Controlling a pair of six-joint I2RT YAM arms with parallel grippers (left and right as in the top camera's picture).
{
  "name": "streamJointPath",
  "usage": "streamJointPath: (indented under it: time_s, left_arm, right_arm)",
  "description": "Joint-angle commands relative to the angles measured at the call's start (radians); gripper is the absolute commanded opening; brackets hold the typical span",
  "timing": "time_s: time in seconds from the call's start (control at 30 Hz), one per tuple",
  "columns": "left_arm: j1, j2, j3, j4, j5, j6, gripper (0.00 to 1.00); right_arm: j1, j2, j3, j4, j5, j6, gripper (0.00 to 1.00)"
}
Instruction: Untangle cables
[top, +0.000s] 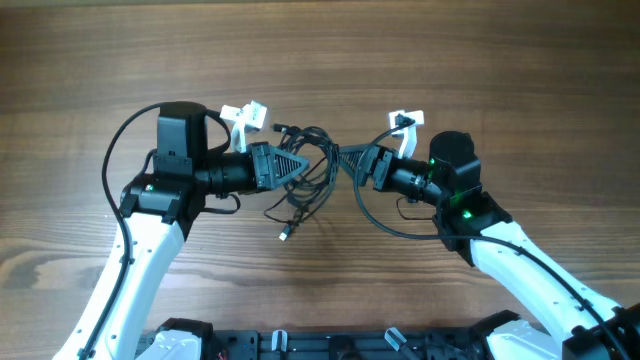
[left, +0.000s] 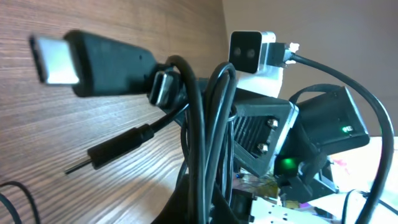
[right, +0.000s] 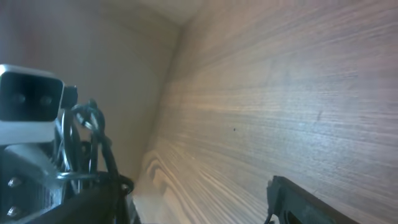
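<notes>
The cables (top: 312, 172) are a tangle of thin black cords hanging between my two grippers above the wooden table. My left gripper (top: 288, 165) is shut on the bundle; in the left wrist view the cords (left: 202, 143) run up out of its jaws (left: 205, 208). A silver-tipped plug (left: 59, 59) and a thin pin plug (left: 99, 157) stick out to the left. One loose plug end (top: 284, 234) hangs down toward the table. My right gripper (top: 347, 160) faces the tangle from the right. Its fingers (right: 199, 205) are spread apart with bare table between them, and the cords (right: 90, 140) are beside its left finger.
A long black cord loop (top: 385, 225) curves below my right gripper toward its arm. White camera mounts sit on the left wrist (top: 245, 115) and the right wrist (top: 405, 120). The wooden table (top: 330, 60) stretches all around.
</notes>
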Motion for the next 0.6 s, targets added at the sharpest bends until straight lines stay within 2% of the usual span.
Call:
streamJointPath:
  time_s: [0.0, 0.07, 0.13, 0.2, 0.27, 0.37, 0.43, 0.5, 0.57]
  left_arm:
    - [-0.008, 0.005, 0.007, 0.016, 0.11, -0.018, 0.04]
    - [-0.008, 0.005, 0.007, 0.045, 0.163, -0.017, 0.04]
    - [-0.006, 0.003, 0.007, 0.079, 0.209, -0.017, 0.04]
    - [-0.006, 0.003, 0.007, 0.09, 0.217, -0.017, 0.04]
    - [-0.006, 0.003, 0.007, 0.089, 0.216, -0.017, 0.04]
    - [-0.006, 0.003, 0.007, 0.089, 0.183, -0.014, 0.04]
    - [-0.006, 0.003, 0.007, 0.089, 0.149, -0.018, 0.04]
    - [-0.006, 0.003, 0.007, 0.085, 0.154, -0.026, 0.04]
    - [-0.005, 0.003, 0.007, 0.085, 0.173, -0.025, 0.04]
  right_arm:
    - [0.003, 0.026, 0.005, 0.008, 0.134, 0.011, 0.8]
    - [0.003, 0.051, 0.005, -0.003, 0.205, 0.012, 0.8]
    - [0.003, 0.079, 0.005, -0.055, 0.297, 0.019, 0.74]
    - [-0.005, 0.1, 0.005, -0.141, 0.385, 0.05, 0.74]
    - [-0.027, 0.103, 0.005, -0.201, 0.385, 0.066, 0.76]
    - [-0.06, 0.103, 0.005, -0.188, 0.269, -0.003, 0.89]
    - [-0.102, 0.102, 0.005, -0.145, 0.086, -0.13, 0.94]
    - [-0.147, 0.102, 0.005, -0.114, -0.069, -0.206, 0.94]
    - [-0.19, 0.102, 0.005, -0.061, -0.257, -0.31, 0.85]
